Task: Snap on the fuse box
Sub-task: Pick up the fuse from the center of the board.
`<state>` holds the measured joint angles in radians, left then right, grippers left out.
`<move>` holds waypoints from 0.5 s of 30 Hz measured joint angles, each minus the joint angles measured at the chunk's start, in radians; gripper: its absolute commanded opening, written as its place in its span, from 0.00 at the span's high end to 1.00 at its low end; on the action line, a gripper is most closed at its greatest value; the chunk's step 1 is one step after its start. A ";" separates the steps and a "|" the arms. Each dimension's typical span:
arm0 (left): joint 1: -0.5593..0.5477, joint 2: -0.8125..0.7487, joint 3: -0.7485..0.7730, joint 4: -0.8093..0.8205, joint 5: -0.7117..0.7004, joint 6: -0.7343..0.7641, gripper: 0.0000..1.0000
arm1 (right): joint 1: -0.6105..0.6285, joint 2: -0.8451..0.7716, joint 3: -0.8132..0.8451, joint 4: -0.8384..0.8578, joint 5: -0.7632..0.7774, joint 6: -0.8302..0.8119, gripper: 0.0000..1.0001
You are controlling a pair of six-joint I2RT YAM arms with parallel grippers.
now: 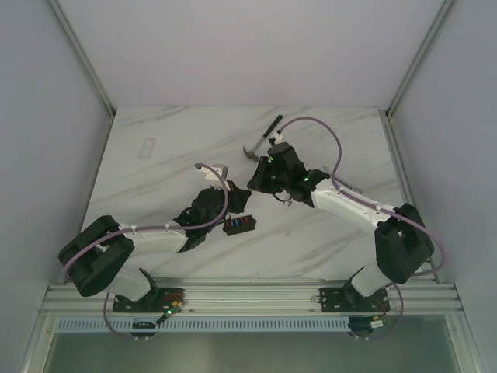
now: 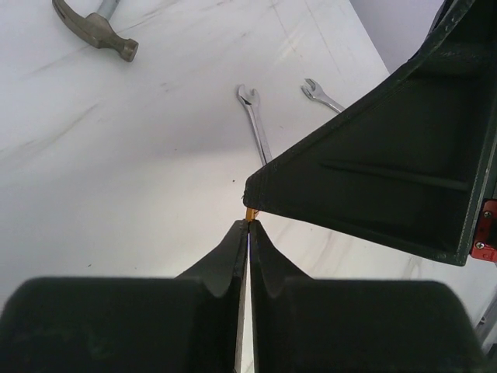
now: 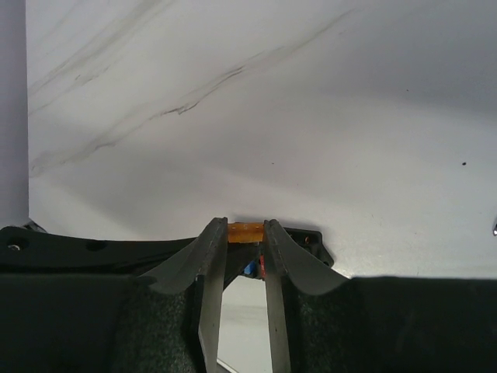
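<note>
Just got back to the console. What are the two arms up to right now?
Both arms meet over the middle of the table. The right gripper pinches a small orange fuse at its fingertips. The left gripper has its fingers all but closed, with a speck of orange at the tips, possibly that same fuse. The fuse box lies on the table nearer the arm bases, fuses facing up, apparently held by neither gripper.

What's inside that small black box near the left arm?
The fuse box holds a row of red, blue and orange fuses. They cover whatever lies beneath them.
</note>
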<state>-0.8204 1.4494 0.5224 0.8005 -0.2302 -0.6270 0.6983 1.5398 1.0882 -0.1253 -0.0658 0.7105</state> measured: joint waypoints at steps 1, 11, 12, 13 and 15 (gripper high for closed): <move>0.000 0.000 0.000 0.000 0.000 0.000 0.92 | 0.000 0.000 0.000 0.001 0.000 0.000 0.74; 0.000 -0.002 0.000 0.000 -0.003 0.025 1.00 | 0.005 -0.004 -0.003 0.005 -0.005 0.005 0.68; 0.000 -0.005 0.000 0.000 -0.003 0.031 1.00 | 0.006 -0.007 -0.004 0.006 -0.005 0.004 0.66; 0.000 -0.007 0.000 0.000 -0.002 0.038 1.00 | 0.007 -0.012 -0.007 0.007 -0.005 0.004 0.63; 0.000 -0.016 0.000 -0.004 -0.001 0.052 1.00 | 0.007 -0.025 -0.014 0.008 -0.005 0.000 0.56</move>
<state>-0.8204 1.4330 0.5220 0.7963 -0.2310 -0.5747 0.7055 1.5146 1.0740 -0.1177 -0.0704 0.7105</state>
